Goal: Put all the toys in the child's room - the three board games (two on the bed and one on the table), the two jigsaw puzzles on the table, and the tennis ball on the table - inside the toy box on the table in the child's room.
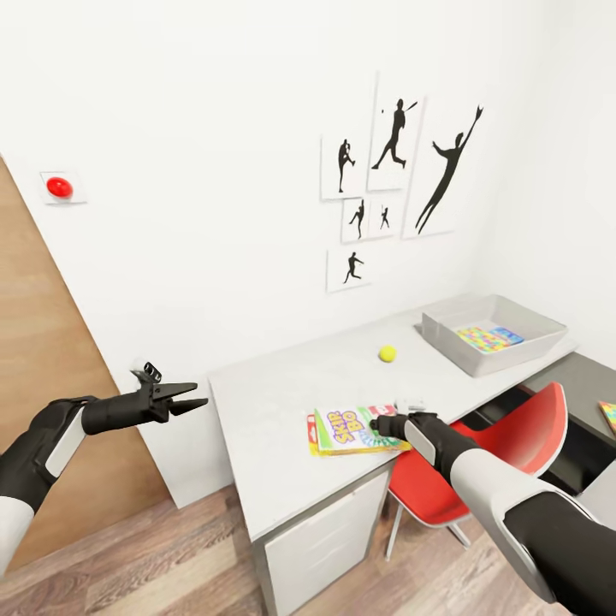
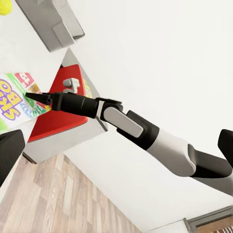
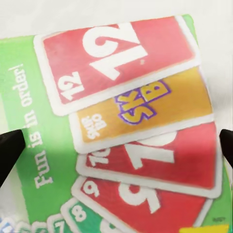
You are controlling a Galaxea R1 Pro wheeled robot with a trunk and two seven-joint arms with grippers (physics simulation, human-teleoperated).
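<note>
The yellow-white-green "SKIP BO" board game (image 1: 352,430) lies flat near the front edge of the light grey table (image 1: 274,428). My right gripper (image 1: 382,425) hovers at the game's right end, open, its dark fingertips (image 3: 9,150) wide apart over the printed cover (image 3: 126,126). An orange-yellow edge (image 1: 310,434) pokes out under the game's left side. The tennis ball (image 1: 387,352) rests farther back on the table. At the back right stands the toy box (image 1: 445,329), with a multicoloured jigsaw puzzle (image 1: 479,339) and a light blue board game (image 1: 508,334) inside. My left gripper (image 1: 193,396) hangs open in the air, left of the table.
A red chair (image 1: 522,436) is tucked under the table beside my right arm. A lower dark desk (image 1: 590,376) stands at the right, with a colourful flat piece (image 1: 609,416) at its edge. Sports-silhouette pictures (image 1: 393,188) hang on the white wall. Wood-plank floor (image 1: 171,565) lies below.
</note>
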